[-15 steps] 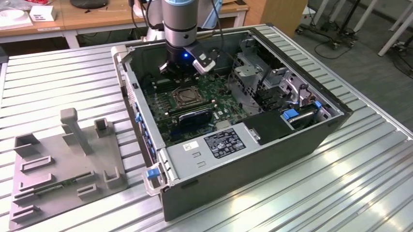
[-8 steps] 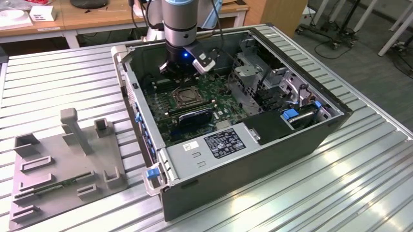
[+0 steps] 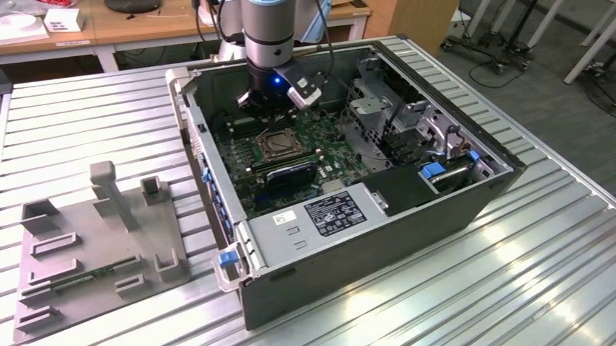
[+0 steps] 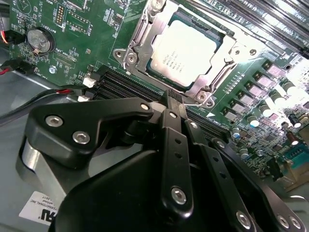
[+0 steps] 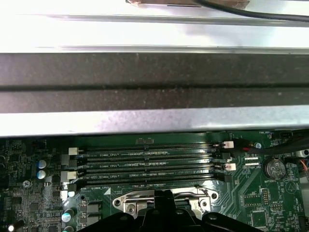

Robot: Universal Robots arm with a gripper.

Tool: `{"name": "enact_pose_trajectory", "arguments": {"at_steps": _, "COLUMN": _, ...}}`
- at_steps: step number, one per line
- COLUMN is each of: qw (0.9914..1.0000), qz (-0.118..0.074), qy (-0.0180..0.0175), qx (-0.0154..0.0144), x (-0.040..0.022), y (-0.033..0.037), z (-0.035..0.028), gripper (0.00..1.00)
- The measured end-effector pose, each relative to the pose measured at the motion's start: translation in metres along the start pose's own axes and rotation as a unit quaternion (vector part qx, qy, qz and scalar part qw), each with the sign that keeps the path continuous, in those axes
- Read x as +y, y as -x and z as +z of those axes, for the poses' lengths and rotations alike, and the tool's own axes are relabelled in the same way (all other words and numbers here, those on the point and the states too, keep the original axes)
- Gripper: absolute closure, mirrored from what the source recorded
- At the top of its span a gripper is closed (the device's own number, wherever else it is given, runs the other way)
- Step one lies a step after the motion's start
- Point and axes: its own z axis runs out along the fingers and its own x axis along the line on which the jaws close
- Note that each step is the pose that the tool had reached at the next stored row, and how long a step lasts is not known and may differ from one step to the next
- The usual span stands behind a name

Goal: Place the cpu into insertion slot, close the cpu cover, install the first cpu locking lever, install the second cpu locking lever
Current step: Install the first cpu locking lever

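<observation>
Gripper (image 4: 175, 99) fingers together, nothing seen between them, tips low over green circuit board (image 4: 82, 53). Just past the tips: cpu (image 4: 183, 48) seated flat, cpu cover (image 4: 137, 46) lying down around it. Thin wire lever (image 4: 195, 104) just beside the tips; contact not discernible. In exterior view, insertion slot (image 3: 275, 144) just nearer than gripper, inside open computer case (image 3: 385, 238).
</observation>
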Motion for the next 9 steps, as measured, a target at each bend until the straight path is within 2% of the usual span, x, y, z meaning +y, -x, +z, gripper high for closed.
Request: {"name": "enact_pose_trajectory", "arguments": {"at_steps": 9, "qw": 1.0, "qz": 0.0, "qy": 0.0006, "qx": 0.0, "x": 0.0017, "y": 0.001, "z": -0.0111, "gripper": 0.89}}
